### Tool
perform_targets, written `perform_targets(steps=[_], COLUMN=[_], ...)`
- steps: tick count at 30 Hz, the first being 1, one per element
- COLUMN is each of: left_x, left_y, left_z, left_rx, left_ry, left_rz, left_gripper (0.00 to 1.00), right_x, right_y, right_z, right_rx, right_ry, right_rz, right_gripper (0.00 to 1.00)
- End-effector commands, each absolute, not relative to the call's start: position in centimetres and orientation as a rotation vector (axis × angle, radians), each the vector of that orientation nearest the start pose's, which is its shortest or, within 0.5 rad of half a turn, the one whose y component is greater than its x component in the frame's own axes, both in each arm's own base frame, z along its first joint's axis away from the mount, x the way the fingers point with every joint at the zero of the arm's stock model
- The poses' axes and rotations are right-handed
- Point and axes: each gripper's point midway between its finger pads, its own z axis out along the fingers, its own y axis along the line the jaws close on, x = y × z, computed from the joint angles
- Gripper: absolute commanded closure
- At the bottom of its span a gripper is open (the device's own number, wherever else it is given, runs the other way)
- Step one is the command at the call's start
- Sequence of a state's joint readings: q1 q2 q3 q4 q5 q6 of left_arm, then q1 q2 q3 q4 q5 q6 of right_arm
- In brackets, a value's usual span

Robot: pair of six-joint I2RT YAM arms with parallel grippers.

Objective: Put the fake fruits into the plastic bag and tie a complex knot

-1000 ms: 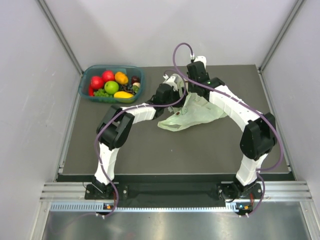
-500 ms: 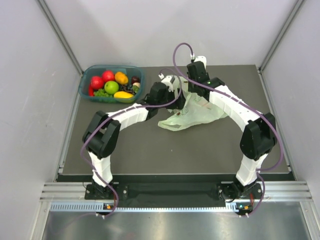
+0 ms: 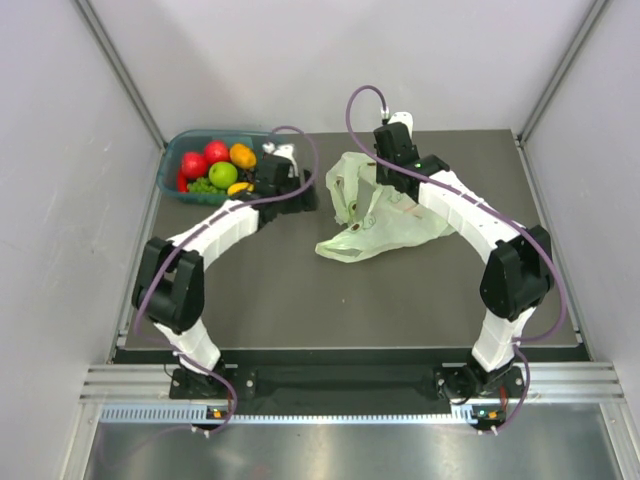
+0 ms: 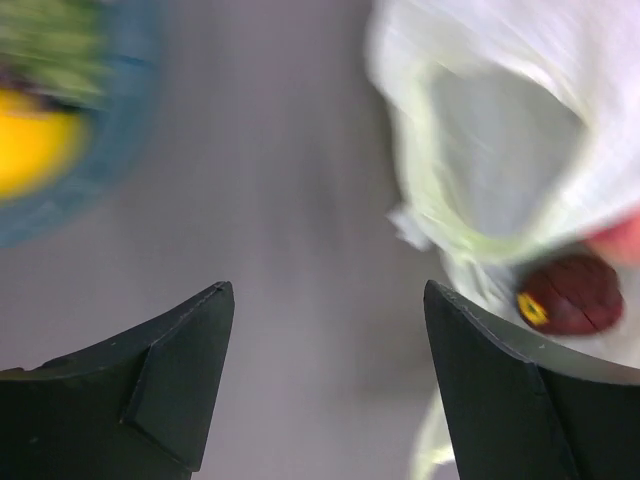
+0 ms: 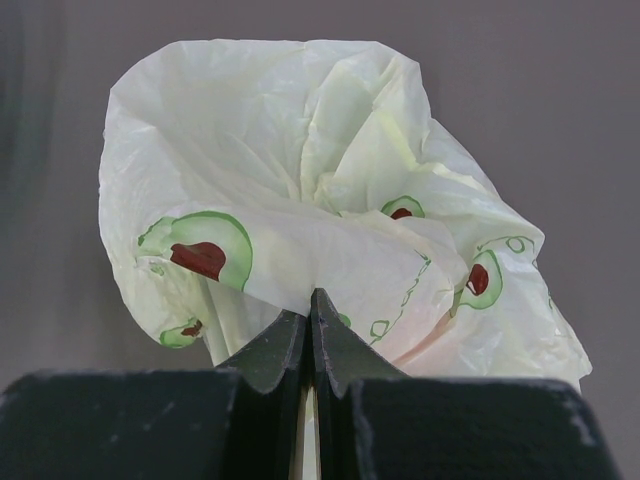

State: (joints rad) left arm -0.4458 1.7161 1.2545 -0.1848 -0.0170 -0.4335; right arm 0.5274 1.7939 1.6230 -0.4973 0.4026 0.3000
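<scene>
The fake fruits lie in a teal tub (image 3: 180,145): two red apples (image 3: 194,165), a green apple (image 3: 222,175), an orange (image 3: 242,156), a yellow mango (image 3: 238,188) and green grapes (image 3: 203,186). My left gripper (image 3: 268,168) hangs at the tub's right edge, open and empty (image 4: 328,300). Its own view is blurred, with the mango (image 4: 30,140) to the left and the plastic bag (image 4: 500,150) to the right. The pale green bag (image 3: 385,225), printed with avocados, lies mid-table with one side lifted. My right gripper (image 3: 380,192) is shut on a fold of that bag (image 5: 300,200), pinched at the fingertips (image 5: 312,300).
The dark table mat (image 3: 300,290) runs from the bag to the near edge. Grey walls close in the left, right and back. A purple cable (image 3: 352,110) loops above the right wrist.
My left arm has swung left, away from the bag and over to the tub's right edge, jaws still open. The right gripper and the bag have stayed put.
</scene>
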Motion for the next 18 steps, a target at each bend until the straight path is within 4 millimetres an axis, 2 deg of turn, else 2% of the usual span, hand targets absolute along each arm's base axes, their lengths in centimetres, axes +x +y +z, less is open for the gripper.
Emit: perform_targets(steps=[1, 2, 3, 5, 6, 9, 12, 13, 14, 18], left_x=[44.6, 44.9, 45.9, 47.3, 47.6, 49.8, 51.9, 52.4, 53.7, 55.6], left_y=[-17.2, -16.6, -14.1, -11.8, -10.4, -5.0, -3.0, -2.9, -2.7, 0.4], left_z=[19.0, 19.4, 19.4, 20.0, 19.6, 19.5, 18.8, 18.4, 18.1, 17.1], left_rx=[-0.082, -0.087, -0.143, -0.192, -0.227, -0.366, -0.410, -0.409, -0.413, -0.462], left_ry=[2.146, 2.141, 2.137, 2.128, 2.147, 2.143, 2.156, 2.168, 2.168, 2.162], left_rz=[-0.434, -0.457, -0.432, -0.400, -0.367, -0.239, -0.180, -0.168, -0.148, 0.065], left_gripper=[0.19, 0.18, 0.16, 0.14, 0.13, 0.13, 0.12, 0.12, 0.12, 0.09], right_x=[46.1, 46.1, 46.1, 46.1, 46.1, 46.1, 46.1, 46.2, 46.2, 46.2], right_y=[20.0, 20.0, 20.0, 20.1, 20.1, 20.1, 20.2, 20.2, 20.2, 20.3], right_z=[23.3, 23.3, 23.2, 23.2, 23.2, 23.3, 23.2, 23.3, 23.3, 23.2], right_rx=[0.005, 0.006, 0.004, -0.001, -0.002, -0.001, -0.005, -0.005, -0.007, -0.015], right_ry=[2.108, 2.107, 2.110, 2.111, 2.110, 2.111, 2.112, 2.111, 2.111, 2.113], right_rz=[0.054, 0.055, 0.054, 0.056, 0.053, 0.056, 0.059, 0.060, 0.059, 0.060], right_gripper=[1.00, 1.00, 1.00, 1.00, 1.00, 1.00, 1.00, 1.00, 1.00, 1.00])
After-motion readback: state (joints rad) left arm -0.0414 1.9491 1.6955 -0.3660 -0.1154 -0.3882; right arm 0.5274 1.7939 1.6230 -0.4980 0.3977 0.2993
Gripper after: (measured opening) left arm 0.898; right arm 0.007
